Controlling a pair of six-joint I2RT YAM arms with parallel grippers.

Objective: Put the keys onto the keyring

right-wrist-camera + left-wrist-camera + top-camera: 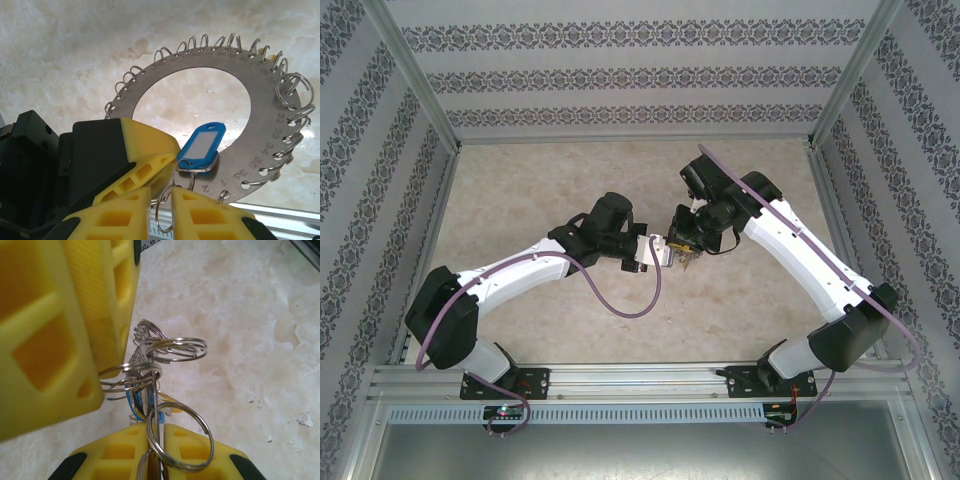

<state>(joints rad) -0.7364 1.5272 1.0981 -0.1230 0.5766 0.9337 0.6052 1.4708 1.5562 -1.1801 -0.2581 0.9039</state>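
Over the middle of the table, the keyring [686,260] hangs between my two grippers. It is a flat grey numbered ring [200,59] edged with wire loops [175,347]. My left gripper [156,427] [655,252] is shut on the ring's edge, and its yellow fingers [142,145] reach in from the left. The blue key [202,145] hangs in front of the ring's lower part from a small split ring. My right gripper [161,192] [682,248] is partly open around that split ring. A sliver of blue [161,416] and one of yellow [173,407] peek out behind the loops.
The pale marble tabletop [520,200] lies below, fenced by aluminium posts and patterned walls [620,80]. A metal rail [640,375] runs along the near edge by the arm bases. The right gripper's big yellow fingers [50,340] crowd the left wrist view.
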